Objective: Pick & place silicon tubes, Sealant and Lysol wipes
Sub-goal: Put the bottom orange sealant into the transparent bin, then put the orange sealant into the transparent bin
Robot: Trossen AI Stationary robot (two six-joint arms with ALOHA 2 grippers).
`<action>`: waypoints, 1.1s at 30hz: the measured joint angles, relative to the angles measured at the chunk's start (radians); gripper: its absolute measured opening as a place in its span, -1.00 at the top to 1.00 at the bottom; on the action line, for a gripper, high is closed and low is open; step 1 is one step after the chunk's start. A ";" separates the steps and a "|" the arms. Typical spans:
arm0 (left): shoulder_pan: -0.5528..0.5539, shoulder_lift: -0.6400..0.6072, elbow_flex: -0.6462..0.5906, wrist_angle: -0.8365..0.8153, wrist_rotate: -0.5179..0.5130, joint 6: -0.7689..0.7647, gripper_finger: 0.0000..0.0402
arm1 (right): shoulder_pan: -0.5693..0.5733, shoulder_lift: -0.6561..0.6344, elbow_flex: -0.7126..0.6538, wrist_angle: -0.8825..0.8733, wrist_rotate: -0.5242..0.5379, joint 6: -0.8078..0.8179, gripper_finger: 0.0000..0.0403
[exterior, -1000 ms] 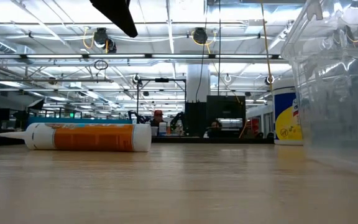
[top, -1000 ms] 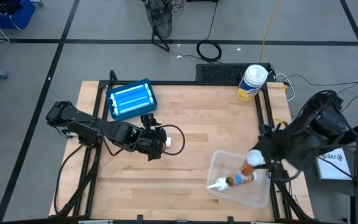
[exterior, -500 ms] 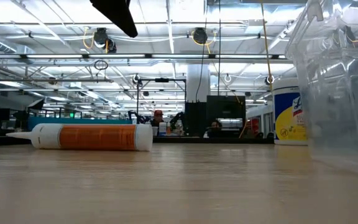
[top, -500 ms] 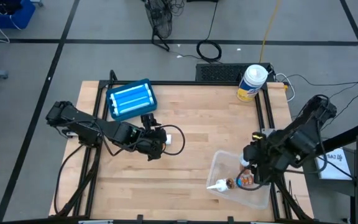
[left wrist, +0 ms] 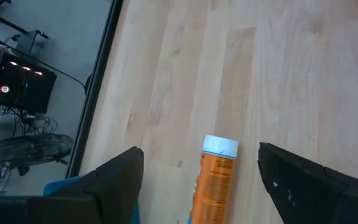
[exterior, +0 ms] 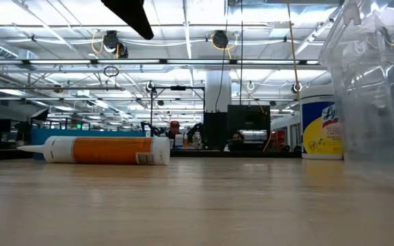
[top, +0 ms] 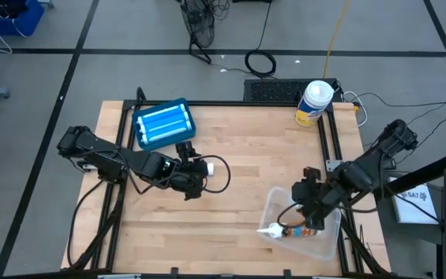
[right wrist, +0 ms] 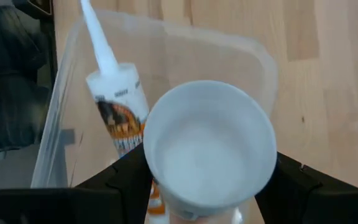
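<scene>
Left gripper (left wrist: 197,186) jaws apart, held well above the orange sealant tube with white cap (left wrist: 211,180) lying flat on the wooden table (top: 246,163), long axis running below the gap between the fingers. Right gripper (right wrist: 210,186) clamps a white-ended tube (right wrist: 209,146) over the clear plastic bin (right wrist: 166,43).

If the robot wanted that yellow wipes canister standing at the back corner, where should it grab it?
Probably around the middle of the wipes canister body, coming in level from the side. It stands upright near the table's far right corner, and its round straight wall suits two fingers better than the domed white lid.
</scene>
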 joint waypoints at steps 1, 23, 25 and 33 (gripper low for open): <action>0.000 0.000 0.000 0.004 0.000 0.003 -0.54 | -0.008 0.000 -0.014 0.023 -0.010 -0.020 -0.07; 0.005 0.000 0.000 0.014 -0.001 0.018 -0.53 | -0.054 -0.001 -0.317 0.538 -0.091 -0.241 -0.15; 0.005 0.000 0.000 0.014 -0.001 0.018 -0.54 | -0.054 0.001 -0.322 0.545 -0.092 -0.240 -0.36; 0.005 0.000 0.000 0.014 -0.002 0.017 -0.62 | -0.055 -0.012 -0.323 0.680 -0.138 -0.250 -0.77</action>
